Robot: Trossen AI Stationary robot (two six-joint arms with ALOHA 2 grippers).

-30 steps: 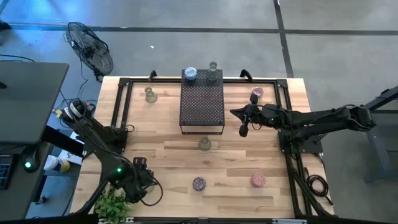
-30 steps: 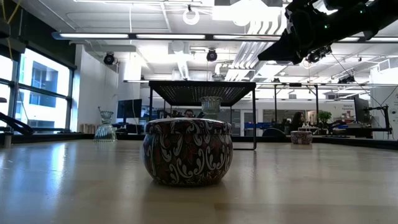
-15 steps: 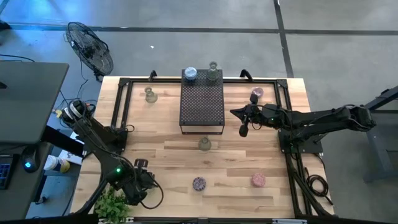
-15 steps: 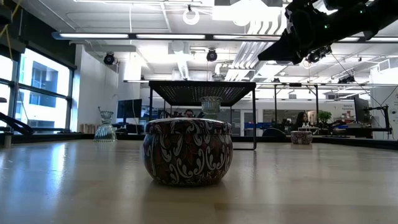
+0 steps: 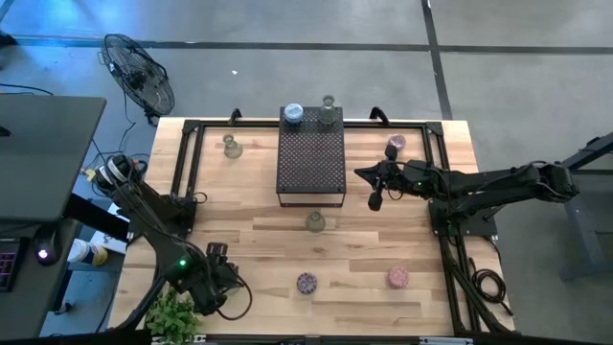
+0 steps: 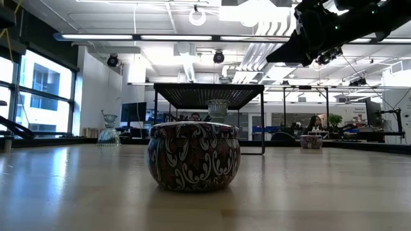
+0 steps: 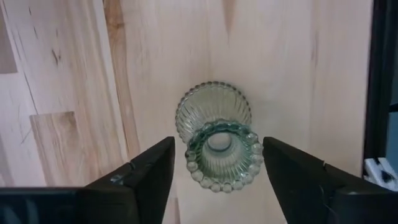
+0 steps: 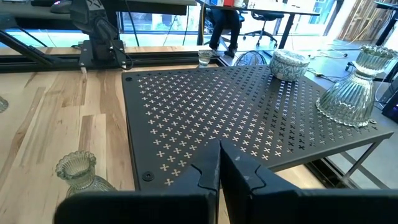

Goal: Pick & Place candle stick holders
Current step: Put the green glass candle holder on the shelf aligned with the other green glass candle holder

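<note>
Near the counter's (image 5: 249, 240) near left corner, the left tool (image 7: 217, 146) points down at the wood with its two dark fingers (image 7: 152, 171) spread on either side of a clear-greenish ribbed glass candle stick holder (image 7: 213, 109). The holder stands on the counter between them; there is a gap on one side, and the other finger is very close to its beaded rim. From above, the arm hides this holder. A second clear glass holder (image 5: 230, 146) stands alone near the far left corner. The black perforated metal box-stand (image 5: 310, 168) sits at the middle of the far edge. On its far end are a pale blue round holder (image 5: 293, 114) and, just beside it, a clear ribbed glass holder (image 5: 329, 112). On the wood just in front of the stand is another clear glass holder (image 5: 315, 222). Well apart from that one, near the middle of the near edge, is a round purple patterned holder (image 5: 306, 283). The right tool (image 5: 374, 199) hangs above the counter just beside the stand's right side, its fingers pressed together and gripping nothing. A pink-purple holder (image 5: 394, 146) stands near the far right corner. A pink round holder (image 5: 397, 278) sits toward the near right corner.
</note>
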